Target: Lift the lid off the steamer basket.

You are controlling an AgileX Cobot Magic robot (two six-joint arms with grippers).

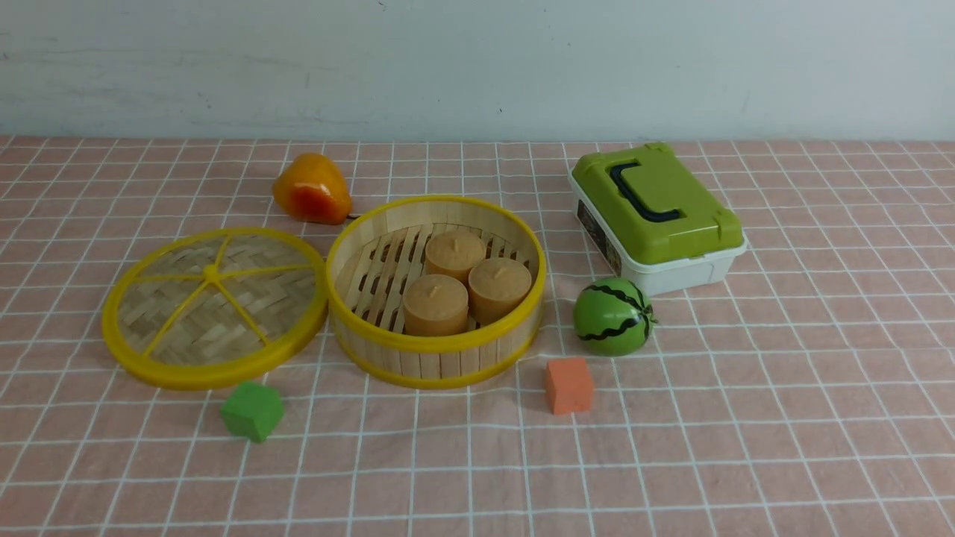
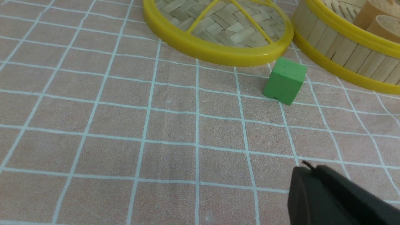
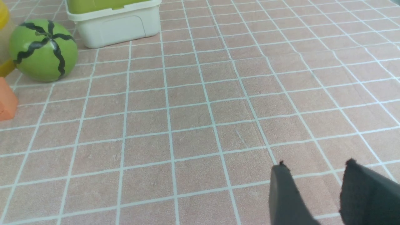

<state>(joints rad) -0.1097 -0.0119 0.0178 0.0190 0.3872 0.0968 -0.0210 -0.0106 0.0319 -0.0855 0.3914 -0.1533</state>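
Lid (image 1: pixel 215 307) is lying flat on the desk, touching the basket (image 1: pixel 436 350) on the side nearer the left edge, so the buns (image 1: pixel 466 283) are showing, the right gripper (image 3: pixel 315 175) is sitting open, and the left gripper is nearly closed.

The worktop (image 1: pixel 783 418) wears a pink cloth gridded with white lines, and in the front view the lid (image 1: pixel 215 307) lies flat at left of centre, its rim touching the open steamer basket (image 1: pixel 436 292) in the middle. An orange-yellow toy fruit (image 1: pixel 311 189) sits above them, a green-and-white box (image 1: pixel 656 216) at upper right, and a toy watermelon (image 1: pixel 613 316) just below that box. Lower in the frame, a green cube (image 1: pixel 252 411) rests just below the lid and an orange cube (image 1: pixel 568 385) below the watermelon.
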